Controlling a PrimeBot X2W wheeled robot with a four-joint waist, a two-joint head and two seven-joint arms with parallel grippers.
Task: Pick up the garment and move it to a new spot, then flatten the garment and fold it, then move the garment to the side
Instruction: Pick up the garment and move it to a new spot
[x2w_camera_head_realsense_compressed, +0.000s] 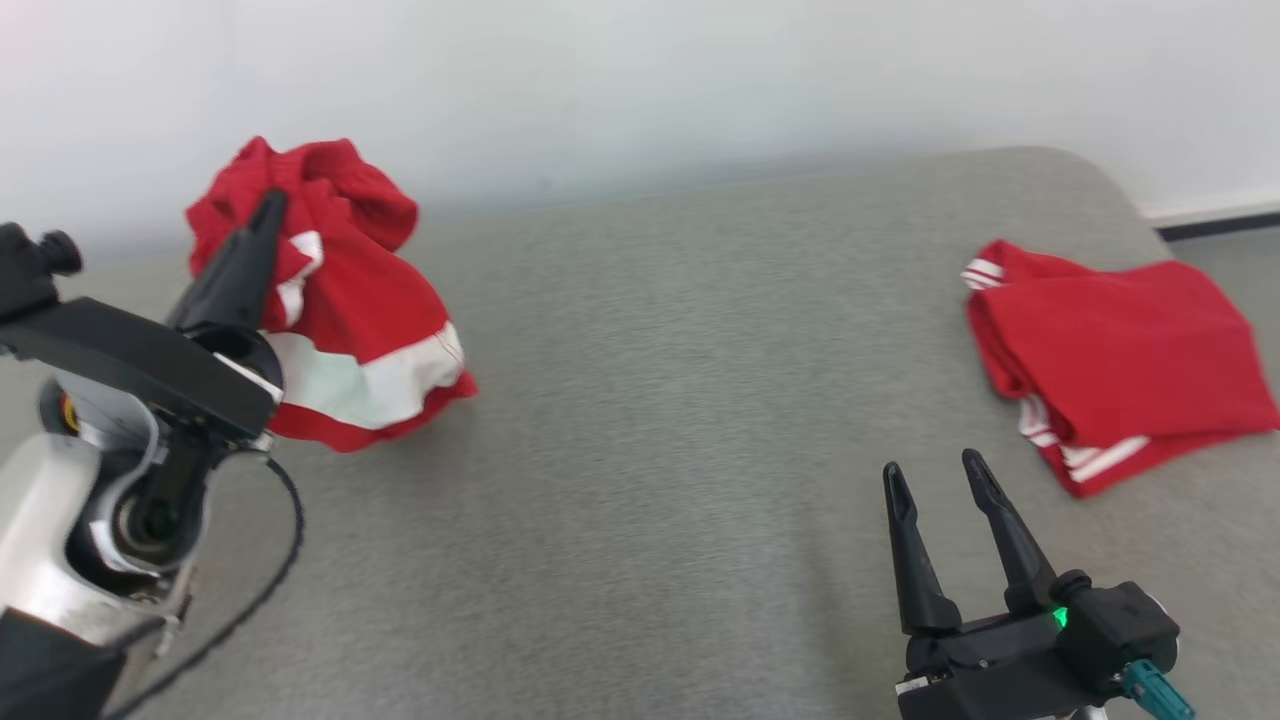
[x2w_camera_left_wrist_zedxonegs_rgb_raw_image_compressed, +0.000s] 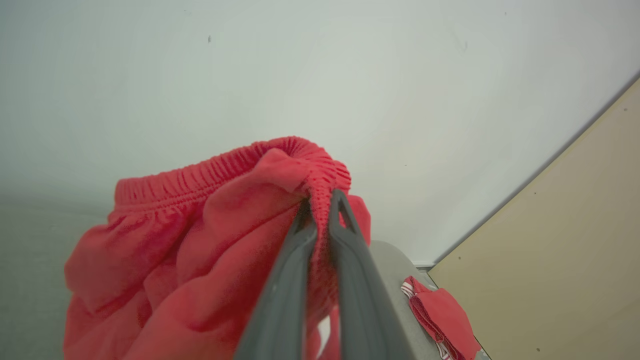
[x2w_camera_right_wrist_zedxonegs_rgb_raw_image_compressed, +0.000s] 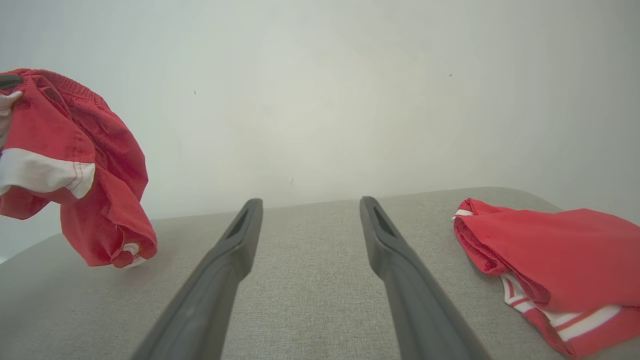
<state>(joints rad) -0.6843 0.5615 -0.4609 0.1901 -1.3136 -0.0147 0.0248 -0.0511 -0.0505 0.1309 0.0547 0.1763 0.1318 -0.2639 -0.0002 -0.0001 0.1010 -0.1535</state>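
Red garment (x2w_camera_head_realsense_compressed: 360, 300) with a white band hangs crumpled, its elastic waistband pinched between the left fingers (x2w_camera_left_wrist_zedxonegs_rgb_raw_image_compressed: 281, 300), cloth drooping below them.

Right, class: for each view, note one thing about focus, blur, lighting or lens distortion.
Head view: grey fabric table and folded red garment look smeared, soft-edged. Left wrist view: dark fingers near the lens are soft, the waistband of the crumpled red shorts sharper. Right wrist view: even, diffuse light, no glare; the table's far edge bows.

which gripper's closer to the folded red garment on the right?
Right. The right gripper sits open just beside the folded garment, not touching. The left gripper is across the table, shut on the bunched shorts.
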